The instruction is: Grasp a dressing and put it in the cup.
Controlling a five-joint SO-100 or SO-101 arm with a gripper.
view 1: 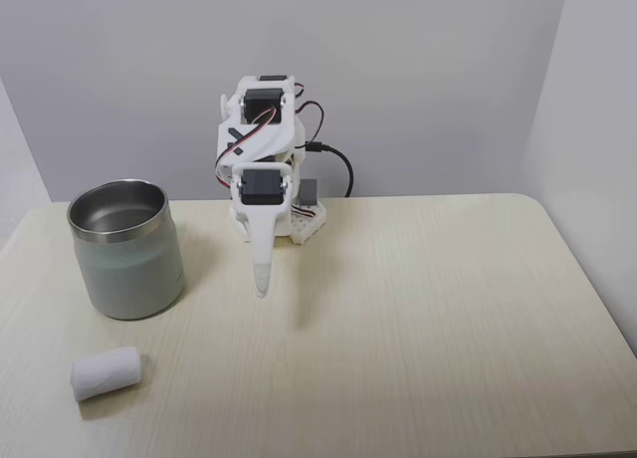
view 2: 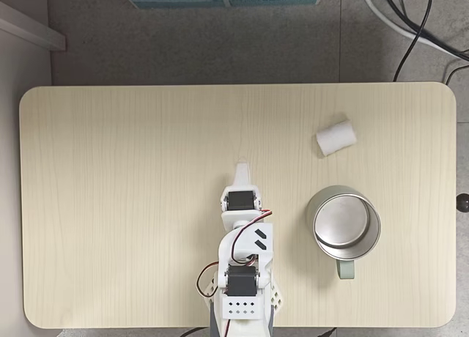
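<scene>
On the table (view 1: 448,319) my gripper (view 1: 262,287) hangs closed and empty, so reaching is not begun; next I must swing toward the dressing (view 1: 105,372) beside the cup (view 1: 124,249).

We see a white plastic arm (view 1: 261,149) with black servo blocks set into its joints. Red, white and black wires loop along its side, above and behind the gripper (view 1: 262,279), whose pale fingers taper to a narrow tip. Behind the gripper, two black slanted slots mark a white plate (view 2: 256,239), and small holes dot the base (view 2: 242,308).
</scene>
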